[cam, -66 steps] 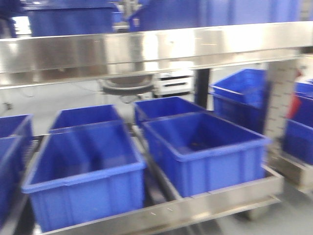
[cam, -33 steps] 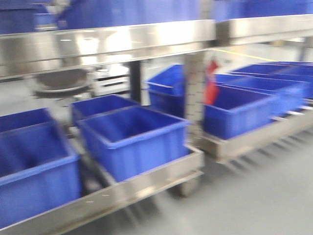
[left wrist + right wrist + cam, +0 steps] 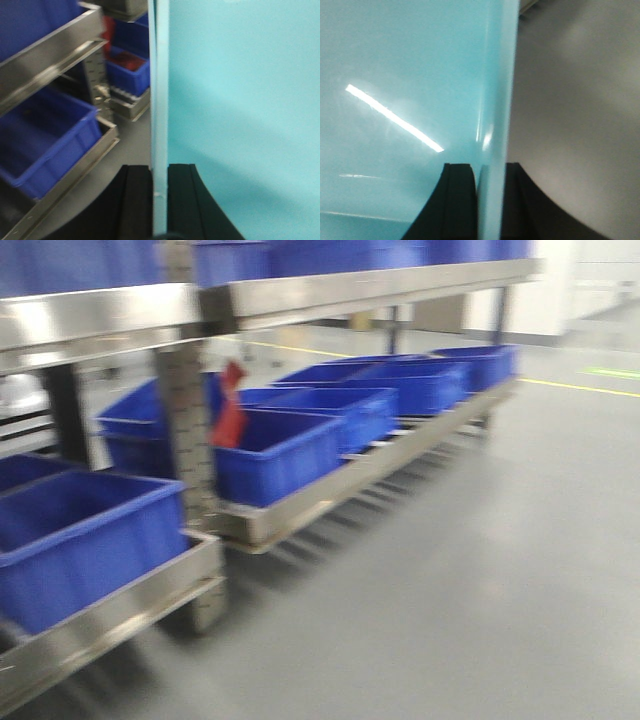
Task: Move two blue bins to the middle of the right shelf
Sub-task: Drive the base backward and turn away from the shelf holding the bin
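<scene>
The pale aqua bin [image 3: 240, 100] is being held off the floor [image 3: 570, 100]. One thin rim is being pinched by the left hand [image 3: 159, 175], near the steel shelf [image 3: 55, 55] of royal-blue bins [image 3: 45, 135], and the opposite rim by the right hand [image 3: 490, 175]. The smooth walls are being judged light, slippery and slightly flexible, so the rims are likely the best hold.

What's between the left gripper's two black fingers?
The thin wall of the pale aqua bin, clamped in the left gripper; the left wrist view shows it.
</scene>
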